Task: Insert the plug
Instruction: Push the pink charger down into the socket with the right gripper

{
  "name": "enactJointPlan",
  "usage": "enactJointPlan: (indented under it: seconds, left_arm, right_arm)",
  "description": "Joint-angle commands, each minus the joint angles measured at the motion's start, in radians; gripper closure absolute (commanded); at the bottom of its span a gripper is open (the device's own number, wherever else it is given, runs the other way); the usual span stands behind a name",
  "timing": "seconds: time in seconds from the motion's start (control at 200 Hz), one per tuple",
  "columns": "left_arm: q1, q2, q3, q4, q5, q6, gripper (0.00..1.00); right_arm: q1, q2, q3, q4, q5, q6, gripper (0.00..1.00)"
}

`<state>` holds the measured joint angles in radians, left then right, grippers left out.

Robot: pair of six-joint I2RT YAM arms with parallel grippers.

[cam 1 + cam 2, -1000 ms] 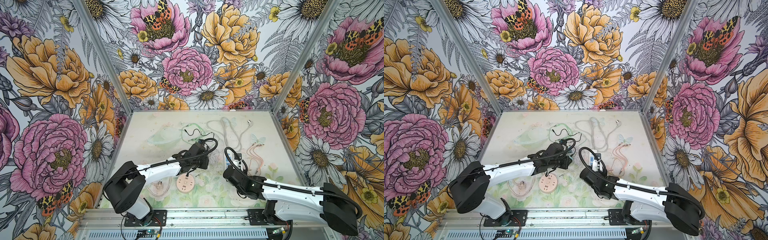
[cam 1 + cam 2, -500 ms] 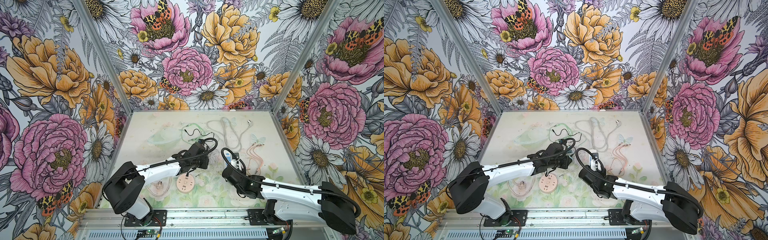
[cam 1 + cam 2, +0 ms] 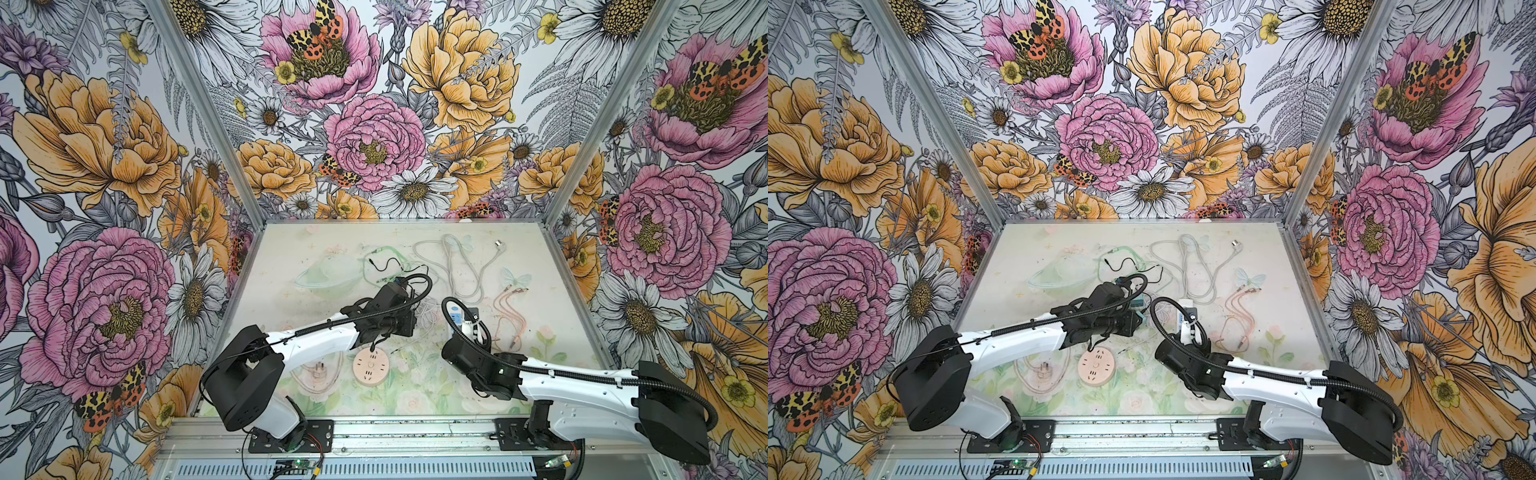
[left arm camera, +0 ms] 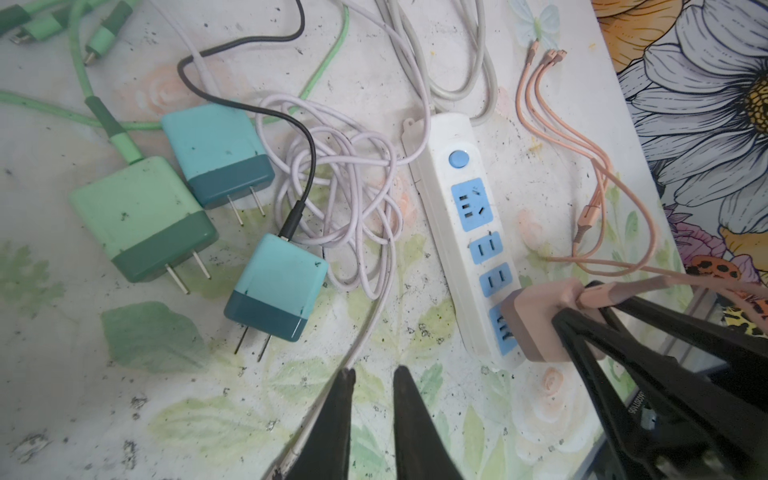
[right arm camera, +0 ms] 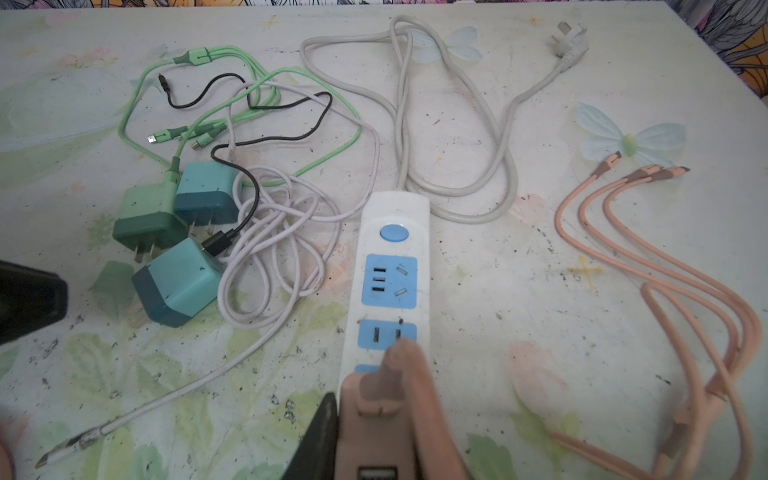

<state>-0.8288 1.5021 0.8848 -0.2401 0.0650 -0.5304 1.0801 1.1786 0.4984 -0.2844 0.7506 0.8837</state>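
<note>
A table (image 3: 286, 253) with a faded floral print sits inside flower-papered walls. Right of centre lies a white power strip (image 4: 465, 199) with blue sockets. The right end effector (image 4: 586, 318) grips a pink plug (image 4: 536, 320), which trails a pink cable. The plug is at the strip's nearest socket; whether its prongs are in cannot be told. The left end effector (image 4: 372, 374) hangs partly open and empty just left of the strip. Further left are a coiled lavender cable (image 4: 345, 187) and three green and teal chargers (image 4: 216, 149).
</note>
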Motion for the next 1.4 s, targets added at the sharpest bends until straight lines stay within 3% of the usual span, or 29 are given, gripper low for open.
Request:
enactJointPlan:
  seconds: [0.0,0.26,0.43,0.731,1.396]
  left_arm:
    - [0.008,-0.031,0.026,-0.035,0.02,-0.036,0.79]
    - [0.008,-0.049,-0.022,-0.04,-0.022,-0.044,0.78]
    - [-0.005,-0.028,-0.058,0.061,-0.023,-0.085,0.78]
    - [-0.026,0.004,-0.089,0.176,-0.027,-0.119,0.78]
    - [0.013,0.044,-0.085,0.225,0.055,-0.105,0.77]
  right_arm:
    - [0.024,0.045,0.007,-0.052,-0.069,0.051,1.0]
    - [0.047,0.001,-0.041,-0.098,-0.019,0.097,1.0]
    - [0.05,-0.031,-0.068,-0.103,-0.015,0.083,1.0]
    - [0.055,0.089,0.035,-0.255,0.016,0.077,1.0]
    - [0.064,0.182,0.044,-0.253,-0.016,0.157,1.0]
